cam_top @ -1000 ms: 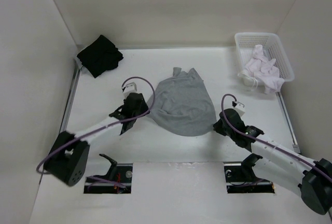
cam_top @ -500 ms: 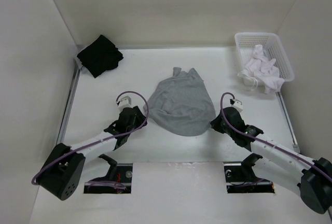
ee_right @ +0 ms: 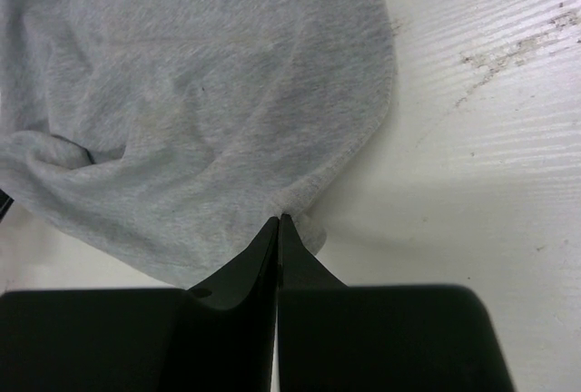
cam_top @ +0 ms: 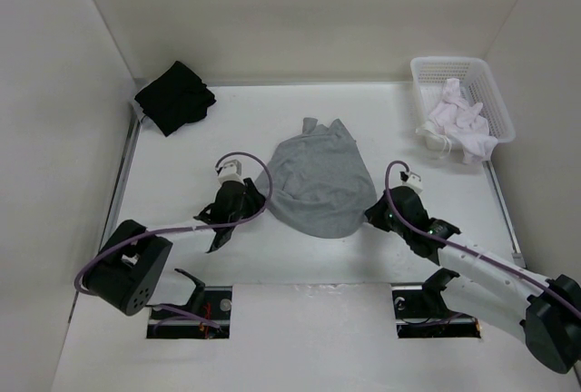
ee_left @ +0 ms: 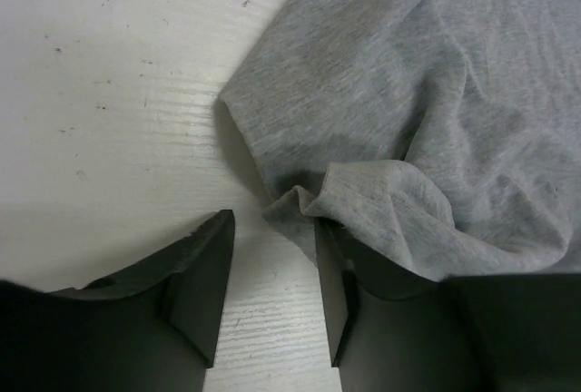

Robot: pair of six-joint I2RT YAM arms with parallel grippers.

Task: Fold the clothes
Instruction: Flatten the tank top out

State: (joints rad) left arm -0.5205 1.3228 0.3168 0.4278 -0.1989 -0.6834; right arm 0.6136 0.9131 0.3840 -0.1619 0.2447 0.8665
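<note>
Two-handed flattening seems underway: the right gripper (ee_right: 277, 221) pinches the hem of the crumpled heather-grey knit T-shirt (cam_top: 318, 183), while the spread left gripper (ee_left: 272, 229) must close on its bunched edge.

No text, no labels — nothing legible

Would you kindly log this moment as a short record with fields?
Garment: grey T-shirt crumpled on the table
Left gripper: open, shirt fold between its jaws
Right gripper: shut on shirt edge
Basket: far right, holds white garments
Black garment: far left corner
</note>
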